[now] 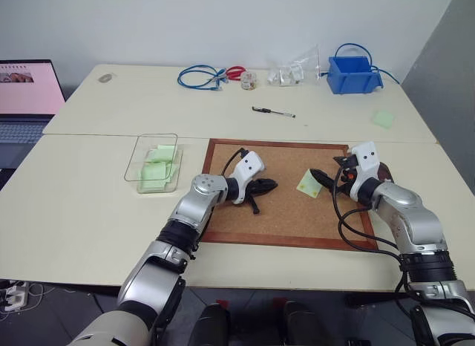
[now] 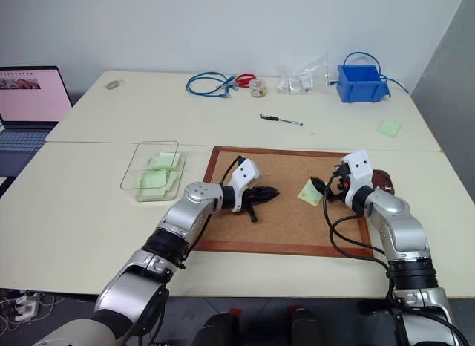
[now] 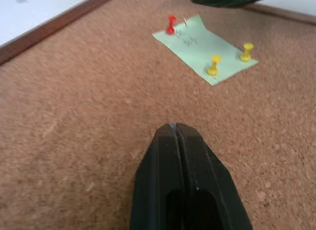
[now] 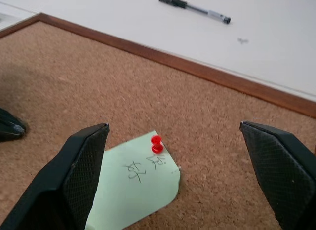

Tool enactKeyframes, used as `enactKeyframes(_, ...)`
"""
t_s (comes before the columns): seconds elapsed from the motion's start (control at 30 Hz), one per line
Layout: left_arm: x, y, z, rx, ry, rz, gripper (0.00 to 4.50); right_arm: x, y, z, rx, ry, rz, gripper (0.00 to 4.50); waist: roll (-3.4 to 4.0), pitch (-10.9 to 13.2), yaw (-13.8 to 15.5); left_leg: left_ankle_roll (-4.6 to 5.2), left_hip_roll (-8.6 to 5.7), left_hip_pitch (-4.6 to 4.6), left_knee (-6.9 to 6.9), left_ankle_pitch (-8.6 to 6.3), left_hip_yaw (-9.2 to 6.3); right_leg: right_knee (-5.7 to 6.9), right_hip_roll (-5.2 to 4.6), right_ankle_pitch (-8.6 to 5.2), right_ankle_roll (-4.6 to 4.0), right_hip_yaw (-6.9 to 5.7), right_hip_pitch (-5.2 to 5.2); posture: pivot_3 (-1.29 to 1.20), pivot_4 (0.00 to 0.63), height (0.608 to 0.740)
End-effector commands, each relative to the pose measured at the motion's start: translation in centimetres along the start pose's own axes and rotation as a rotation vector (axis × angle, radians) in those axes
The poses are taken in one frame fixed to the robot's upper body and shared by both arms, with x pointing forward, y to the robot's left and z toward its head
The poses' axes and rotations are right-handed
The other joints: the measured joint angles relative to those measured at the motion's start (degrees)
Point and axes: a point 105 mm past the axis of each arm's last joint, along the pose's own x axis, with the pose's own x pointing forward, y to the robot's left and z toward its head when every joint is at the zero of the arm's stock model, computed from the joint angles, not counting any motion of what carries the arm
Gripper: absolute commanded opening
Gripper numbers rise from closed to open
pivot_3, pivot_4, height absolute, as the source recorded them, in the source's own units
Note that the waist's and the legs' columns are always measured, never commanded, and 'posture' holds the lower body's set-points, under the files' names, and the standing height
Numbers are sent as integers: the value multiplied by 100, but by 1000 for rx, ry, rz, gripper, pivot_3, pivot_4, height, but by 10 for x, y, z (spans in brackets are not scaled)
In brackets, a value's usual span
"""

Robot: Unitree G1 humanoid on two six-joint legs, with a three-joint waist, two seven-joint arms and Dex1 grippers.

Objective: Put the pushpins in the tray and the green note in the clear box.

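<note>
Right gripper [image 4: 175, 161] wide apart astride the pinned green note [image 4: 136, 190]; left gripper [image 3: 176, 129] together, nearby.

office: laptop [image 1: 26, 93], corkboard [image 1: 286, 190], pen [image 1: 273, 112]

We see a pale cream surface [image 1: 89, 212], two tops butted together. A wood-framed corkboard [image 1: 289, 238] lies at the near middle, the clear box [image 1: 141, 164] just off its left edge with pale green paper inside. Further back lie a black pen [image 1: 273, 112], a coiled blue cable [image 1: 199, 79], a crumpled clear bag [image 1: 293, 70], a blue bin [image 1: 353, 75] and a pale green pad [image 1: 383, 119]. A laptop [image 1: 26, 101] sits at far left.
</note>
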Motion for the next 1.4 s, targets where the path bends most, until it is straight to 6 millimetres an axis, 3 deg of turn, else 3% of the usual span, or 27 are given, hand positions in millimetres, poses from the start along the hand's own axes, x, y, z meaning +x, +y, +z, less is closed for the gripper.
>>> enactKeyframes(0.03,7,-6,-17,-15,84,-16,6,6,4,13,-39,-48,35,4500,2,-1,0,0,0,1,0,0,0,0,0,0,0,0,1,0,150,740)
enactKeyframes(0.33,6,-5,-14,9,89,-1,6,22,9,4,-60,-32,57,4500,4,-3,4,0,-1,16,9,0,-9,-1,0,0,0,-8,26,0,150,740)
enactKeyframes(0.6,-1,0,-15,12,96,18,0,22,4,-5,-45,-16,51,2970,4,-4,-3,0,-1,15,9,0,-12,-1,0,0,0,-10,26,0,150,740)
enactKeyframes(1.1,-1,0,-20,8,105,32,0,22,0,-5,-19,-37,48,166,5,-4,-7,0,0,18,8,0,-11,0,1,0,0,-10,27,0,150,740)
enactKeyframes(1.23,-1,1,-21,9,107,37,0,20,4,0,-15,-65,73,27,5,-4,-7,0,0,18,8,0,-12,0,1,0,0,-10,28,0,150,740)
enactKeyframes(1.4,0,0,-22,9,110,31,0,15,2,23,-9,-146,49,27,5,-3,-6,0,0,16,7,0,-13,-1,1,0,0,-11,26,0,150,740)
